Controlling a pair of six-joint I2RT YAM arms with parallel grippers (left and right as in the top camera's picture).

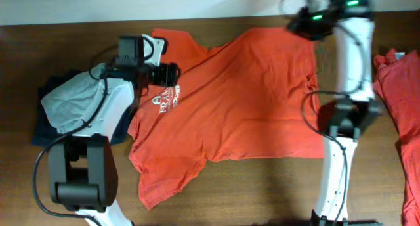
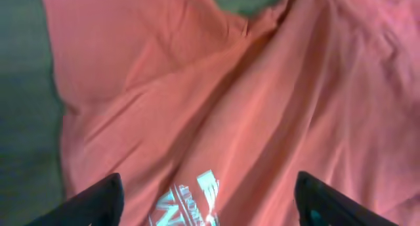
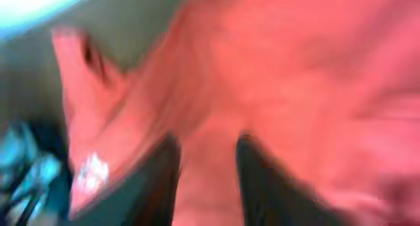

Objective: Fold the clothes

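Hovering over the collar end, left gripper (image 2: 209, 203) stands wide apart; right gripper (image 3: 207, 180) is narrowly apart at the far hem corner. Orange T-shirt (image 1: 243, 101) lies flat on the table (image 1: 262, 186), long axis left-right between both arms.

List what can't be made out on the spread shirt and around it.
1. Chest print: too small in the overhead view, cut by the bottom edge in the left wrist view.
2. Right jaws: right wrist view blurred; a grip on the T-shirt can't be told.
3. Second red shirt: cut off by overhead's right edge.
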